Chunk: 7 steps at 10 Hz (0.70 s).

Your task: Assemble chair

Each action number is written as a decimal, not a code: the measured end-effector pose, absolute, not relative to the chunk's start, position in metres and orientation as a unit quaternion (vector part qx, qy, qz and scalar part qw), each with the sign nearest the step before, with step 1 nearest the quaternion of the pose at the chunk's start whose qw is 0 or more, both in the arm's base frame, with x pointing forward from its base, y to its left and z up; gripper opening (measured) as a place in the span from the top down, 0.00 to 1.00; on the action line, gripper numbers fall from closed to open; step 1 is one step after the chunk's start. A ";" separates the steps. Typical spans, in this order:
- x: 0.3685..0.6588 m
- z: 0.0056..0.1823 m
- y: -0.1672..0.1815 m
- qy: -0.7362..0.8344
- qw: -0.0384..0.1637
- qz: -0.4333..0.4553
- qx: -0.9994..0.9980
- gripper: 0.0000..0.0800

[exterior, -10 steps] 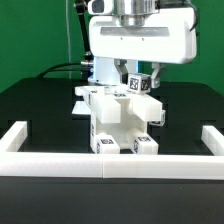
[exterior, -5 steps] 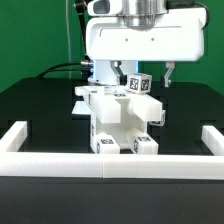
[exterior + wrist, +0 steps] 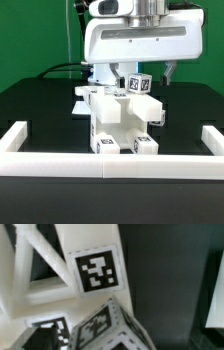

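Note:
The partly built white chair (image 3: 120, 122) stands in the middle of the black table, with tags on its front feet. A small tagged white chair piece (image 3: 138, 83) sits on top of it at the back. My gripper (image 3: 142, 73) hangs right above this piece. Its dark fingers (image 3: 168, 72) are spread on either side of the piece with gaps showing, so it is open. In the wrist view a white chair part with a square tag (image 3: 97, 269) fills the left half of the frame. The tagged corner of a white chair block (image 3: 112, 331) lies close to the lens. A fingertip shows at the bottom left there.
A long low white border rail (image 3: 110, 162) runs along the table's front, with side rails running back at the exterior view's left (image 3: 14, 138) and right (image 3: 212, 140). The arm's base and cables (image 3: 98, 72) stand behind the chair. A green wall is at the back.
The fingers have spread wider, the one on the exterior view's right moving outward. The hand has shifted slightly. The chair and the tagged piece have not moved.

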<state>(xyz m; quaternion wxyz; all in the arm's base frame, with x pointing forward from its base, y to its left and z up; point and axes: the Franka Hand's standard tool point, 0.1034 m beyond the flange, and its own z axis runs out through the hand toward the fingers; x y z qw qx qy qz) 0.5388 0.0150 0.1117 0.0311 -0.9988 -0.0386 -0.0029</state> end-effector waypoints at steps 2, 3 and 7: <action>0.539 0.112 0.014 -0.126 0.026 -0.004 -0.992 0.19; 0.539 0.112 0.014 -0.163 0.025 -0.005 -0.986 0.19; 0.538 0.110 0.012 -0.225 0.025 -0.006 -0.974 0.34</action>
